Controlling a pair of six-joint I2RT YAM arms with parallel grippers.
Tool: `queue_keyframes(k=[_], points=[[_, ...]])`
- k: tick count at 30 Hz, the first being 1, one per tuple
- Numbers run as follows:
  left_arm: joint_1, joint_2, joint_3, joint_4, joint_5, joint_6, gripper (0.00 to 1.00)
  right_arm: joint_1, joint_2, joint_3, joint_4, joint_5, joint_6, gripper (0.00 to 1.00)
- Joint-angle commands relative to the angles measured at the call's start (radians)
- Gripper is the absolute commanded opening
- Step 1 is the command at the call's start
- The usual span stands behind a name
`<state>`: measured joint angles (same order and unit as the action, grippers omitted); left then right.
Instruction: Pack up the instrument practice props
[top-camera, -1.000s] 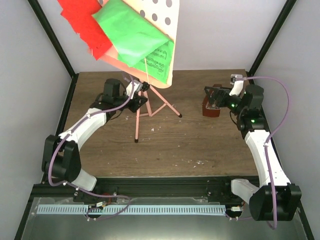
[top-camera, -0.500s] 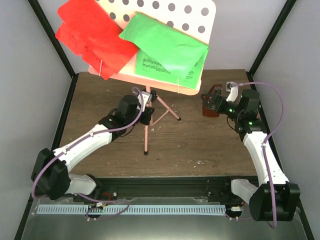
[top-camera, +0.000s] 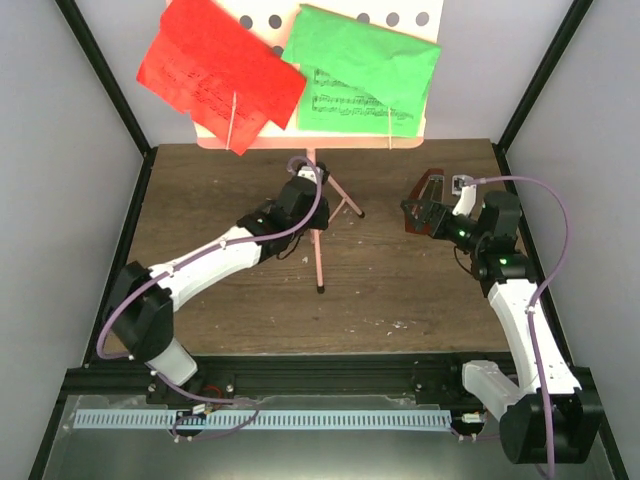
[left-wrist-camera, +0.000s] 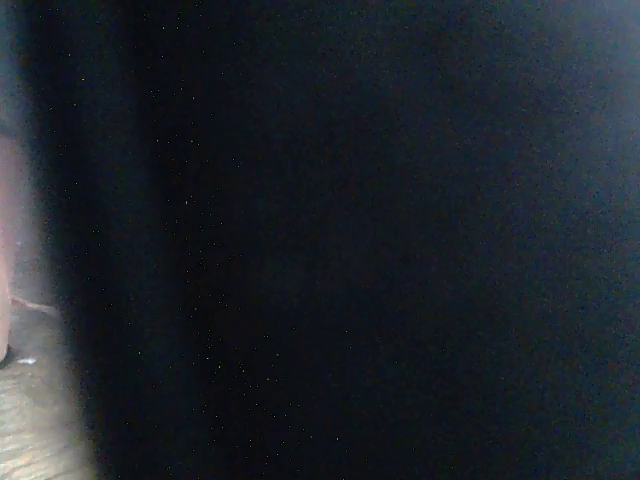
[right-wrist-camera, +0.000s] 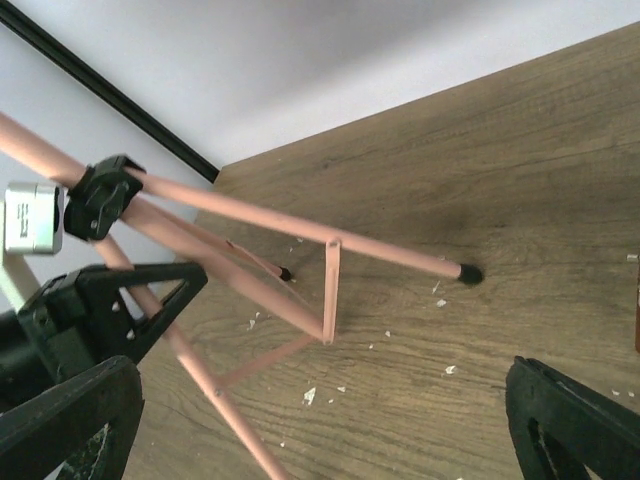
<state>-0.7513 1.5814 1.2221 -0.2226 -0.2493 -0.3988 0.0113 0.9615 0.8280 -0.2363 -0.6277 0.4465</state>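
The pink music stand (top-camera: 318, 235) is upright in the middle of the table. Its hole-dotted desk carries a red music sheet (top-camera: 215, 75) and a green music sheet (top-camera: 365, 70). My left gripper (top-camera: 306, 190) is shut on the stand in among the tripod legs (right-wrist-camera: 300, 232); the left wrist view is black. The reddish-brown metronome (top-camera: 428, 192) stands at the right, partly hidden behind my right gripper (top-camera: 422, 206). That gripper (right-wrist-camera: 320, 440) is wide open with nothing between its fingers and faces the tripod.
The wooden table (top-camera: 230, 300) is boxed in by pale walls with black frame bars on the left, back and right. Small white crumbs (top-camera: 400, 323) lie near its front edge. One stand foot (top-camera: 360, 213) rests near the right gripper.
My left arm has swung the stand to the right, and its desk has turned to face the camera squarely. The right gripper has shifted only slightly beside the metronome.
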Motion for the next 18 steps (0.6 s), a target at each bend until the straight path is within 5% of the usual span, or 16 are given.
queue_keyframes(k=[1,5,12,18], points=[[0.011,0.075,0.084,-0.056,-0.086,-0.123,0.00,0.015,-0.017,-0.008,-0.041,-0.012,-0.006,1.00],[0.012,0.116,0.128,-0.073,-0.095,-0.131,0.04,0.016,-0.017,-0.008,-0.052,-0.010,-0.013,1.00],[0.011,0.094,0.133,-0.057,-0.015,-0.090,0.61,0.016,-0.017,-0.009,-0.067,-0.005,-0.028,1.00],[0.013,-0.010,0.101,-0.072,-0.004,-0.056,0.72,0.016,-0.031,0.020,-0.095,-0.014,-0.063,1.00]])
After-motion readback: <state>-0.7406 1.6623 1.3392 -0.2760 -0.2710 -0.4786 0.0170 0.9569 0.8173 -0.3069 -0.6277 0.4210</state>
